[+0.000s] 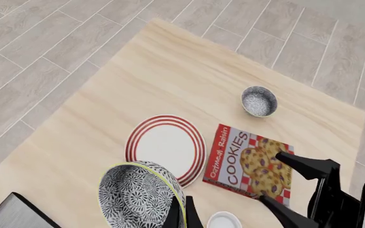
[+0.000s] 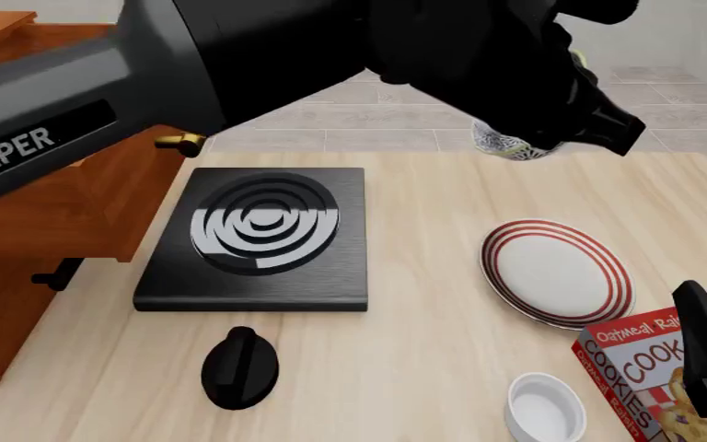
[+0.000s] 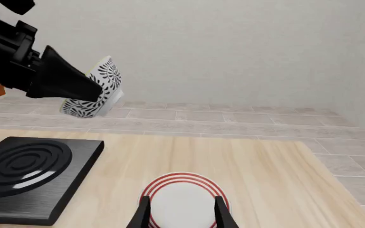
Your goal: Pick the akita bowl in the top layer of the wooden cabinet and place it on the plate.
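Your left jaws (image 1: 182, 213) clamp the speckled blue-black akita bowl (image 1: 138, 194) by its rim, tilted; it may slip before reaching the red-ringed white plate (image 2: 556, 272). Right jaws (image 3: 182, 211) stand apart.

The akita bowl (image 1: 138, 194) is white with a dense dark blue-black pattern inside and out, and its rim seems to carry a thin yellowish edge, though the render is coarse there. The plate (image 2: 559, 273) is white with concentric red rings. The stove (image 2: 259, 238) is black with grey rings; the knob (image 2: 239, 366) is black. The wooden cabinet (image 2: 47, 212) is reddish-brown. The cookie box (image 1: 249, 161) is red with white lettering and golden cookies. The ramekin (image 2: 544, 407) is plain white. The desk (image 2: 427, 313) is pale wood grain.
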Tool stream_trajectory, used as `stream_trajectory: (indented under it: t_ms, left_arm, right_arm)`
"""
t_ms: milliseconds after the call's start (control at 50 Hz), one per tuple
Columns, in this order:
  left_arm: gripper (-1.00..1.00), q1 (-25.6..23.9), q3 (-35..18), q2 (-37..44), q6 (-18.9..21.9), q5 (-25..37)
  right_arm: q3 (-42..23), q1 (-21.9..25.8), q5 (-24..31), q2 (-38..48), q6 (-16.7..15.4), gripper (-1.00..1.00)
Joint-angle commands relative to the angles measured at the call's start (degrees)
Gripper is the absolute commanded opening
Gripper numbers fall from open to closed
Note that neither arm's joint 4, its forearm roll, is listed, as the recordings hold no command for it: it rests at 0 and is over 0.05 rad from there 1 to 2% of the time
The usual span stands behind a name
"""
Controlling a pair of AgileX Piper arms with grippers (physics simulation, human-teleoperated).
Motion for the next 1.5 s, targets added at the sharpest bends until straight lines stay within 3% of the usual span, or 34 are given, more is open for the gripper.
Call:
stream_trajectory:
  t_ms: [20,420,480,520,700,1500]
  left_arm:
    - [-1.0,0.2,-2.1,3.2,-0.6,-0.9]
    - [-1.0,0.1,-3.6,8.2,-1.7,-2.7]
    - [-1.0,-1.7,-2.8,8.0,-5.5,-3.7]
    - [-1.0,-0.9,-3.9,8.9,-4.1,-3.4]
    - [-1.0,-1.9,-4.1,11.3,-7.0,-5.3]
    - [-1.0,-0.2,-12.1,23.6,-11.5,-6.7]
  right_arm:
    - [0.0,0.0,-0.1,0.0,-0.1,1.0]
    - [0.0,-0.1,-0.1,0.0,0.0,1.0]
    - [0.1,-0.2,-0.1,0.0,0.0,1.0]
    - [0.1,-0.1,-0.1,0.0,0.0,1.0]
    - [0.0,-0.2,-0.1,0.0,0.1,1.0]
    - [0.1,-0.7,0.5,0.0,1.5,1.0]
